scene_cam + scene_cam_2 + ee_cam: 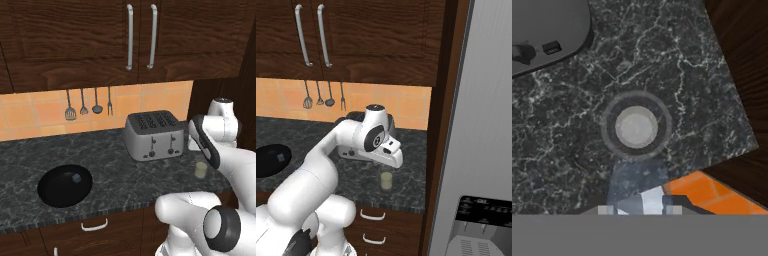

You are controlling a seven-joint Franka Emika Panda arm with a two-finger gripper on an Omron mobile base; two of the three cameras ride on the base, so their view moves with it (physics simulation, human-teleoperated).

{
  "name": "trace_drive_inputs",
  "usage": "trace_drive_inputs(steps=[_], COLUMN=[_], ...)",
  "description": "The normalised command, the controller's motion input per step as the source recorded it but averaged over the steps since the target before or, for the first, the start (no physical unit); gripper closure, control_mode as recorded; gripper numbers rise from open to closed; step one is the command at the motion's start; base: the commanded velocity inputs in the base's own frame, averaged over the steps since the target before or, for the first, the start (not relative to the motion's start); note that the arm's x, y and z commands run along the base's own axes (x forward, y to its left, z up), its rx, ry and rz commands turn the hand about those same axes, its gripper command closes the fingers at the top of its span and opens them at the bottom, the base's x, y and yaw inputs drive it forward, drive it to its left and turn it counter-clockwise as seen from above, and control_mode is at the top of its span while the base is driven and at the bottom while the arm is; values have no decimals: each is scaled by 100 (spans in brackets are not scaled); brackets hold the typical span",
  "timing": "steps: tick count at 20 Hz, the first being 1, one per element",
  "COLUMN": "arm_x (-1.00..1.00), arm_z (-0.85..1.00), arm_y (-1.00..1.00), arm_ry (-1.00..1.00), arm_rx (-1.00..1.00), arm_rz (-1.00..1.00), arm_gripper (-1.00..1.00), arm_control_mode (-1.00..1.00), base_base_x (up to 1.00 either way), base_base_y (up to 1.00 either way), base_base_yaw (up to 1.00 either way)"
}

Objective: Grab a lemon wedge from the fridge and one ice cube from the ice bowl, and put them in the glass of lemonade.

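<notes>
The glass of lemonade (636,126) stands on the dark counter, seen from straight above in the hand view, and also shows as glass (200,170) and glass (386,180). My gripper (639,207) hangs directly over it, shut on a pale bluish ice cube (637,175). From the right, the gripper (396,161) sits a short way above the glass rim. The black ice bowl (50,192) lies at the counter's left with another small cube (76,177) in it. The grey fridge (486,125) stands to the right. The lemon wedge is out of view.
A silver toaster (154,135) stands just behind and left of the glass. Utensils (89,105) hang on the orange tiled wall. Dark wooden cabinets (140,35) hang overhead, and a wooden side panel (443,125) rises between counter and fridge.
</notes>
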Motion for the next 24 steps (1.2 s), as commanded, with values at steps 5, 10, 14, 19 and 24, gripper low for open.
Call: trace_drive_inputs(steps=[5, 10, 14, 19, 24], arm_x=[34, 32, 14, -6, -15], arm_z=[-1, -9, -31, -11, -3], arm_y=[-5, -4, -25, -5, 0], arm_ry=[0, 1, 2, -4, -7], arm_rx=[0, 0, 0, 4, 1], arm_rz=[1, 4, 0, 0, 0], arm_gripper=[100, 100, 100, 100, 100], arm_control_mode=[-100, -100, -100, -100, -100], base_base_x=[0, 0, 0, 0, 0], base_base_y=[0, 0, 0, 0, 0], base_base_yaw=[0, 0, 0, 0, 0])
